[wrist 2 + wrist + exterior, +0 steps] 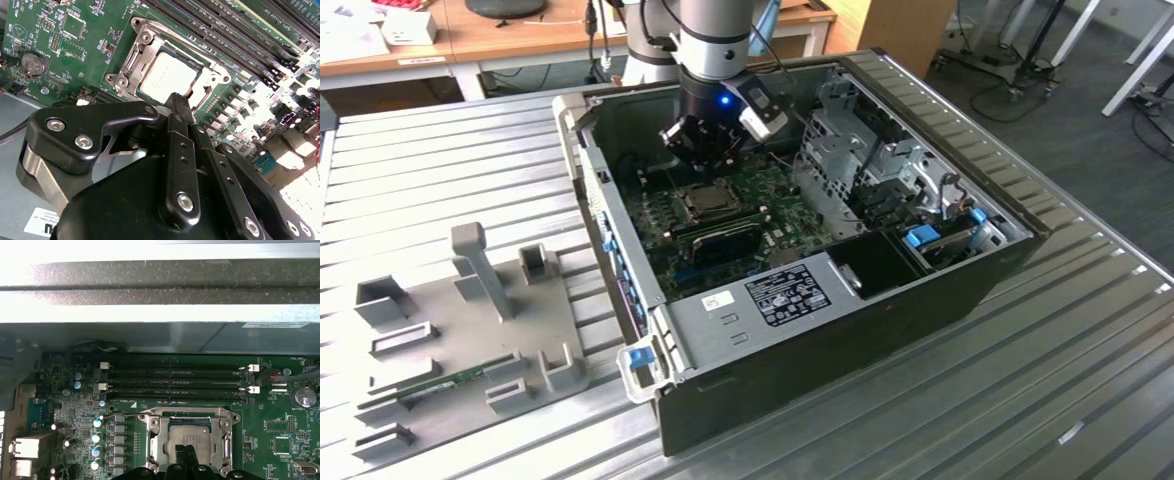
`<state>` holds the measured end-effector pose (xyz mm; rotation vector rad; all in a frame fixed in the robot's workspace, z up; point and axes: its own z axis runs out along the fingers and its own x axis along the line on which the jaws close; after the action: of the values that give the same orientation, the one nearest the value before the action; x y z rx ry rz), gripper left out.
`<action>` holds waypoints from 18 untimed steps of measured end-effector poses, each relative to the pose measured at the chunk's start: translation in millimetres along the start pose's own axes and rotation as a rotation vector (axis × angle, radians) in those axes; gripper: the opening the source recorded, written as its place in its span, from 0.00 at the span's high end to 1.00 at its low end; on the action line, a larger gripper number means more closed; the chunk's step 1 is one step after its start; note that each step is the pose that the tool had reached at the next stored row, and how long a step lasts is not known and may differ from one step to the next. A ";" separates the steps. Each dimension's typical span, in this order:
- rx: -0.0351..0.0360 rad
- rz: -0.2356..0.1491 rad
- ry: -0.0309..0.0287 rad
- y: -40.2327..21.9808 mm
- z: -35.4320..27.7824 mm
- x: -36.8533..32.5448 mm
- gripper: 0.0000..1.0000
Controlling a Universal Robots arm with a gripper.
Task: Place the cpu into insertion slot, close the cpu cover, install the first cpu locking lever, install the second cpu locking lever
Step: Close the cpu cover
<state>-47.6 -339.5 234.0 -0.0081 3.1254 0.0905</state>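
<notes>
pincer [179, 101] closed | over cpu [167, 75] edge | cpu cover [134, 70] flat around it

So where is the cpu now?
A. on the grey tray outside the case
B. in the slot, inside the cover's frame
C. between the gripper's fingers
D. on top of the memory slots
B: the cpu lies flat in the slot with the cover framing it, and the gripper above its edge holds nothing.
</notes>
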 end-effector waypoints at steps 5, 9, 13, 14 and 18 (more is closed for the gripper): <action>-0.0023 -0.003 -0.0029 0.0 0.1 0.0 0.90; -0.0024 -0.007 -0.0042 0.0 0.1 0.0 0.90; -0.0024 -0.009 -0.0042 0.0 0.2 0.1 0.90; -0.0025 -0.010 -0.0042 0.0 0.3 0.4 0.90; -0.0025 -0.020 -0.0047 0.0 0.8 1.5 0.90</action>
<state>-49.2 -339.5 233.2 -0.0395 3.1198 0.0940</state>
